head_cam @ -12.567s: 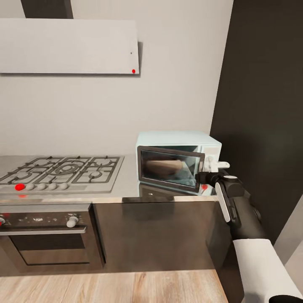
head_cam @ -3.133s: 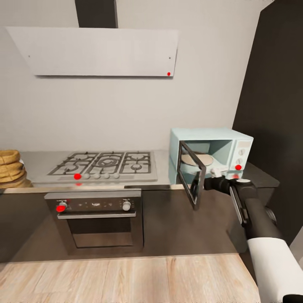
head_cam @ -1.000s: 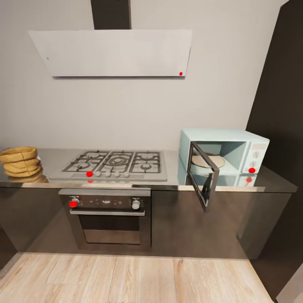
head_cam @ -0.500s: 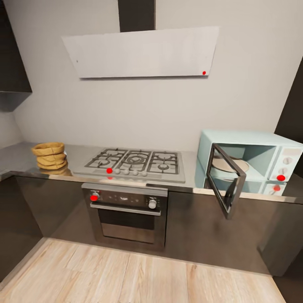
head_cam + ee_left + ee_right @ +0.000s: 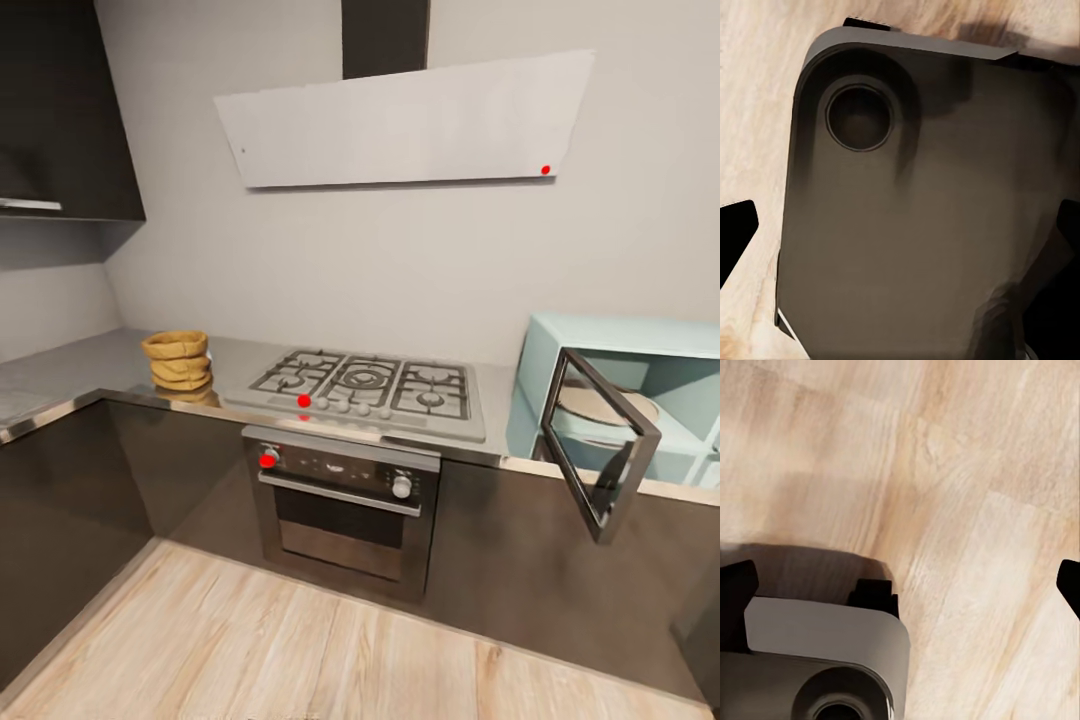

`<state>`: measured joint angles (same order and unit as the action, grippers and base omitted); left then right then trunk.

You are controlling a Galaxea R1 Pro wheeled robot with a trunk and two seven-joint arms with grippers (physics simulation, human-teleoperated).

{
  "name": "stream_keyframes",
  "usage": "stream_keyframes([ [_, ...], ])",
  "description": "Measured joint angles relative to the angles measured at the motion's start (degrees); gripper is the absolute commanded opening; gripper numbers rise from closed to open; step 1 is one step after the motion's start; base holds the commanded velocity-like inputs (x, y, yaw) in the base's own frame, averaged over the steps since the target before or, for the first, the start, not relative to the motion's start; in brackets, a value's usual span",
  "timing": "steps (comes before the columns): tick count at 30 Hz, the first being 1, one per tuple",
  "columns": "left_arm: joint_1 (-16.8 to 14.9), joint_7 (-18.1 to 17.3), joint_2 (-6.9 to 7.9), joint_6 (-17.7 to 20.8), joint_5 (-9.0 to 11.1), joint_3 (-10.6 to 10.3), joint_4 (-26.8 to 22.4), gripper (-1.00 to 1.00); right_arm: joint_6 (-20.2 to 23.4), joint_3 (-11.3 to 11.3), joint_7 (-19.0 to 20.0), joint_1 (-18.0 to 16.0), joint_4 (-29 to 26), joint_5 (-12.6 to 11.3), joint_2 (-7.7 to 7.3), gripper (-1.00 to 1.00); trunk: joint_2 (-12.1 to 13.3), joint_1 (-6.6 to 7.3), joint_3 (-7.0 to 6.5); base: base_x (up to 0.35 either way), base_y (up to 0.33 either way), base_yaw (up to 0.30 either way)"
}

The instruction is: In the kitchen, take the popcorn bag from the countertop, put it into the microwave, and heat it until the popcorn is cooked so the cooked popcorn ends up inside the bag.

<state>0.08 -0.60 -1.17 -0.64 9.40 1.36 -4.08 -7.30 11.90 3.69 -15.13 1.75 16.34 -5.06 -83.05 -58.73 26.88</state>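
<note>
Transit step: microwave (image 5: 640, 400) at 3 o'clock with door swung open, popcorn bag (image 5: 178, 360) sits on the desk (image 5: 60, 375) at 9 o'clock, left of hob (image 5: 365, 385); both end effectors' fingertips apart and empty over the floor; next, approach bag and grasp.

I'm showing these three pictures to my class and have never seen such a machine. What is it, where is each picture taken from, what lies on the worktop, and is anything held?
It is a simulated wheeled robot with two arms, each ending in a pincer. The big picture comes from its head camera and looks at a kitchen. On the grey countertop lie a tan popcorn bag, a gas hob and a mint microwave with its door swung open. An oven sits below the hob. The other two come from cameras at the wrists, looking down at the wood floor and the robot's dark base. Both pincers look open; nothing is held.
</note>
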Motion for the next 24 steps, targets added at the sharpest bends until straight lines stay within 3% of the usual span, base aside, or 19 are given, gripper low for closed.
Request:
stream_keyframes([
  [8,0.00,-0.03,0.04,0.00,0.04,-0.04,0.00,1.00,-0.04,-0.01,-0.01,0.00,0.00,0.00,0.08,1.00,0.00,0.00,0.00,0.000,0.000,0.247],
  [17,0.00,-0.02,0.04,0.00,0.04,-0.01,0.00,1.00,0.22,-0.08,0.21,0.00,0.00,0.06,-0.10,1.00,0.00,0.00,0.00,0.000,0.000,0.017],
  [24,0.00,-0.12,0.04,0.00,-0.03,-0.05,0.00,1.00,0.52,-0.09,0.18,0.00,0.00,0.17,-0.09,1.00,0.00,0.01,0.00,0.074,0.261,0.000],
])
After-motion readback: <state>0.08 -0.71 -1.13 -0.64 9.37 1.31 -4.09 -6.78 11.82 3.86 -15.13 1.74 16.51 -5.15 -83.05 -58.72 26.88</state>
